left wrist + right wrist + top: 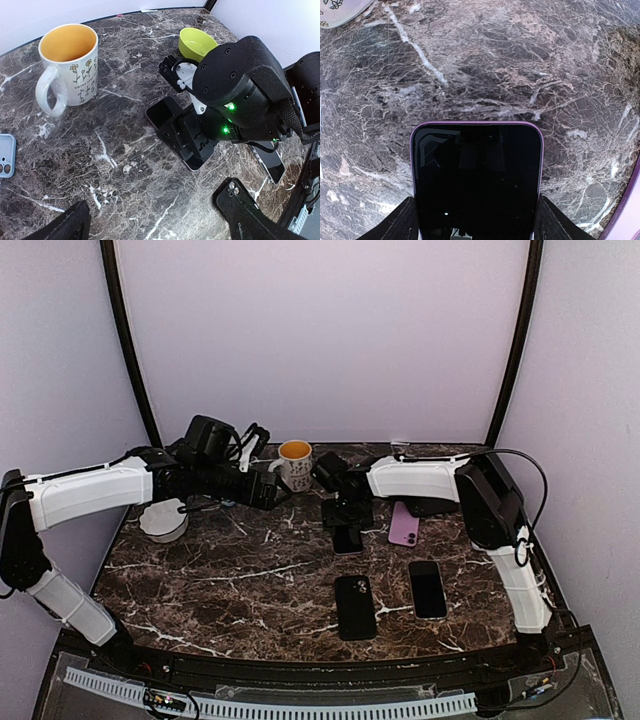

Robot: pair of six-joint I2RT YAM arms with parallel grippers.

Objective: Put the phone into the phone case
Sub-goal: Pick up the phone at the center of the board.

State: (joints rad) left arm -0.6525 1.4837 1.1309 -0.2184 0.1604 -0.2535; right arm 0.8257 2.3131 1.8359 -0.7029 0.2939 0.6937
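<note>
The marble table [250, 580] is filling the view, and both arms are reaching over its far half.

The right arm [420, 478] is stretching leftward. Its right gripper [346, 514] is sitting low over the phone [477, 175]. That's the handset for the task, lying flat and screen-up on the marble, mid-table and just in front of the mug. On the wrist camera the two fingers [400, 222] are pressing against the phone's long edges, one on each side. The jaws are standing a phone's width apart, pinching it while it's resting on the table.

The left arm [90, 490] is lying across from the left. Its left gripper [150, 215] is hanging above the marble near the mug, fingers splayed as wide as they go, with only stone showing between them.

On to the containers. The mug [70, 65] is standing upright, white with little flowers, its orange inside in plain view. A green bowl [196, 44] is sitting beyond the right gripper near the far edge, showing only its own glossy inside. A white dish [163, 521] is resting at the left edge under the left arm; what's in it I can't tell.

The lilac case [404, 524] is lying flat just right of the pinched phone, not touching it. Nearer the bases, a black slab [355, 607] is lying lenses-up, and whether it's a phone or a case I can't tell. Beside it a second phone [428, 589] is lying screen-up. A pale blue corner [6, 160] with camera rings is peeking in left of the mug.
</note>
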